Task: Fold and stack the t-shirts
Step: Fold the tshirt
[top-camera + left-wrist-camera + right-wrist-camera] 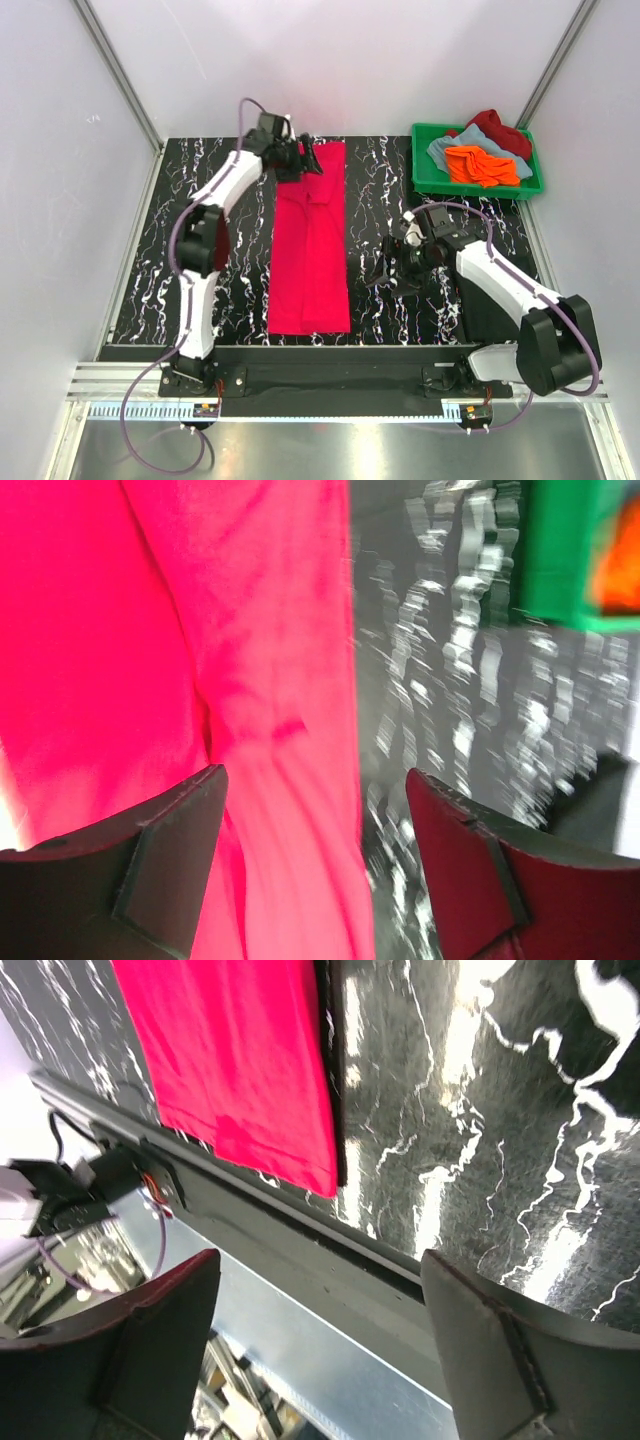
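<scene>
A bright pinkish-red t-shirt (310, 240) lies flat on the black marbled table (230, 300), folded into a long narrow strip running from far to near. My left gripper (303, 158) hovers over the strip's far end. In the left wrist view it (315, 855) is open, straddling the shirt's (200, 630) right edge without pinching cloth. My right gripper (383, 272) is to the right of the strip, apart from it. It (320, 1345) is open and holds nothing, with the shirt's (240, 1060) near corner ahead of it. Orange (480, 165), grey-blue (445, 148) and dark red (500, 130) t-shirts are piled in the crate.
A green plastic crate (475, 188) stands at the table's far right corner and also shows as a green crate (560, 550) in the left wrist view. The table's near edge meets a dark rail (330, 1260). White walls enclose the table on three sides.
</scene>
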